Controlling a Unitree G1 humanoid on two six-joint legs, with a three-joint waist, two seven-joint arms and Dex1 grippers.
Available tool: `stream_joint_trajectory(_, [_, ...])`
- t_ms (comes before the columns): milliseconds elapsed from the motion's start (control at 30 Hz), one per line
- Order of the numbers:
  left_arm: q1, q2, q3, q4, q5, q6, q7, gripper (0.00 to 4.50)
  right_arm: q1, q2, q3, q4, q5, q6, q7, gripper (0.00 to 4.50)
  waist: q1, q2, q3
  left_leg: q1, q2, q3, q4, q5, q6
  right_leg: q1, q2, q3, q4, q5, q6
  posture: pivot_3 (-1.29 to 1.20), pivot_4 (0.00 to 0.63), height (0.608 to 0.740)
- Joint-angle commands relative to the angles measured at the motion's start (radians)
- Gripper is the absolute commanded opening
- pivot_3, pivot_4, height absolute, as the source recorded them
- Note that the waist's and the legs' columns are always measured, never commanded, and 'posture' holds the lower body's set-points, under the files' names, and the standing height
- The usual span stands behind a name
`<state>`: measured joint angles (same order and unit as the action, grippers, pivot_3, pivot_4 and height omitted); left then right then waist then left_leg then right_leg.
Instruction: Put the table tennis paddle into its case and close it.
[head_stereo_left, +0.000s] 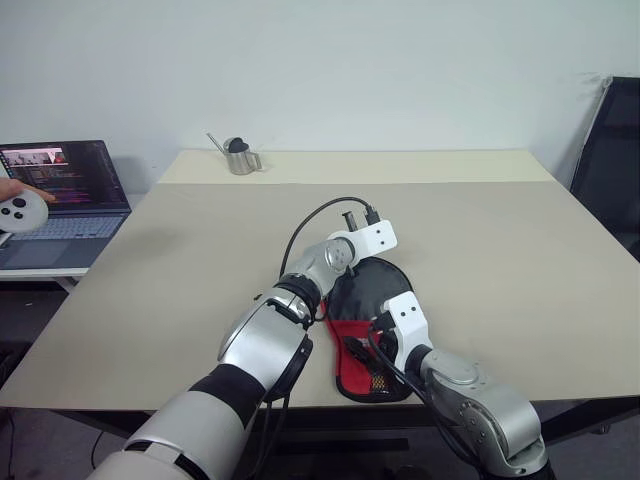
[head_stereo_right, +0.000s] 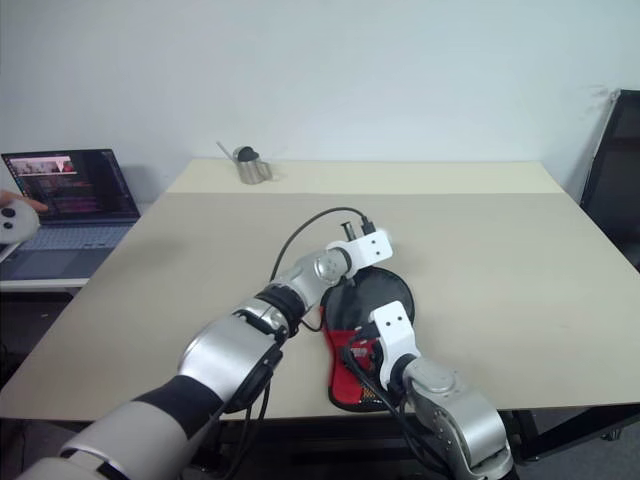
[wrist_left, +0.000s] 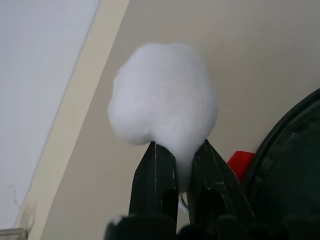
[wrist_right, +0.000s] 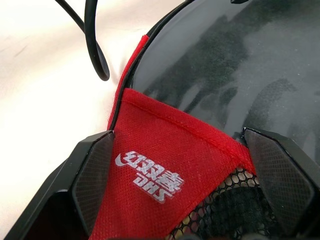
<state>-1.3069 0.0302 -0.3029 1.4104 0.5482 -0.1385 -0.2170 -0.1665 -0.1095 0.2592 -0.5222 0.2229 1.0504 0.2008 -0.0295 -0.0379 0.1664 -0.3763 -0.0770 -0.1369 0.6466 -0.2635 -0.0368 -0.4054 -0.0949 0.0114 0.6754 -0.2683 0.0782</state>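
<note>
Paddle-shaped black fabric case (head_stereo_left: 372, 300) with red lower part and white lettering, flat near the beige table's (head_stereo_left: 520, 260) front edge, at 6 o'clock. Left gripper (wrist_left: 178, 165) pinched tight on the small white fluffy ball (wrist_left: 162, 95). Right gripper (wrist_right: 180, 175) spread wide, 2 fingers (wrist_right: 92, 175) straddling the red fabric. Metal watering can (head_stereo_left: 238, 156) at 11 o'clock.

Beige table against a plain white wall

The wide table (head_stereo_left: 500, 230) runs back to the wall (head_stereo_left: 350, 60); a small metal watering can (head_stereo_left: 238, 156) stands near its far edge, toward the far left corner. Past the left edge, an open laptop (head_stereo_left: 62, 200) sits on a lower white surface. A dark chair (head_stereo_left: 610, 160) stands beyond the far right corner.
</note>
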Motion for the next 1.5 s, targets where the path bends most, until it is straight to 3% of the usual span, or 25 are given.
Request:
stream_joint_trajectory(33, [-0.009,0.005,0.018,-0.019,-0.016,0.000,-0.035,0.70,0.038,0.008,0.029,0.083,0.013,0.079,-0.003,4.50,0.000,0.000,0.000,0.000,0.000,0.000,0.000,0.000,0.000,0.000,0.000,0.000,0.000,0.000,0.000,0.00,0.150,0.740])
stream_joint_trajectory(400, [0.012,0.015,0.008,-0.020,-0.005,-0.024,-0.052,4.46,0.015,0.021,0.021,0.107,0.011,0.070,-0.003,4.50,-0.004,0.000,0.000,0.003,0.001,0.000,-0.001,0.000,0.000,0.001,0.001,0.002,0.001,0.000,0.000,0.00,0.150,0.740])
stream_joint_trajectory(633, [-0.004,0.022,0.077,-0.032,-0.082,-0.072,-0.108,4.46,-0.030,0.016,0.010,0.152,0.010,0.053,0.011,4.50,-0.006,0.000,0.000,0.004,0.002,0.000,-0.001,0.000,0.000,0.001,0.002,0.002,0.002,0.000,0.001,0.00,0.150,0.740])
stream_joint_trajectory(933, [-0.010,0.175,0.203,-0.071,-0.211,-0.161,-0.209,4.46,-0.101,0.013,-0.036,0.206,0.030,0.026,0.051,4.50,-0.016,0.000,0.000,0.011,0.004,0.000,-0.001,0.000,0.000,0.006,0.004,0.004,0.003,0.000,0.001,0.00,0.150,0.740])
stream_joint_trajectory(1167, [0.098,0.301,0.322,-0.188,-0.413,-0.211,-0.544,4.46,-0.130,0.003,-0.057,0.210,0.063,0.018,0.089,4.50,-0.015,0.000,0.000,0.011,0.003,0.000,-0.001,0.000,0.000,0.008,0.004,0.003,0.001,0.000,0.000,0.00,0.150,0.740])
stream_joint_trajectory(1300, [0.400,0.364,0.347,-0.658,-0.645,0.003,-0.881,4.46,-0.133,0.000,-0.070,0.145,0.103,0.032,0.115,4.50,-0.029,0.002,0.000,0.012,0.004,0.000,-0.002,0.000,0.000,0.008,0.004,0.004,0.001,0.003,-0.005,0.00,0.150,0.740])
stream_joint_trajectory(1400, [0.596,0.397,0.327,-1.017,-0.764,0.249,-0.942,4.46,-0.136,-0.017,-0.095,0.117,0.129,0.023,0.139,4.50,-0.032,0.003,0.000,0.008,0.012,0.001,-0.003,-0.001,-0.001,0.003,0.005,0.006,0.001,0.003,-0.006,0.00,0.150,0.740])
stream_joint_trajectory(1500, [0.703,0.416,0.305,-1.201,-0.793,0.361,-0.930,4.46,-0.140,-0.045,-0.130,0.087,0.162,0.017,0.165,4.50,-0.017,0.002,0.001,-0.002,0.013,-0.001,0.000,-0.001,-0.002,-0.005,0.006,0.004,0.001,0.004,-0.007,0.00,0.150,0.740])
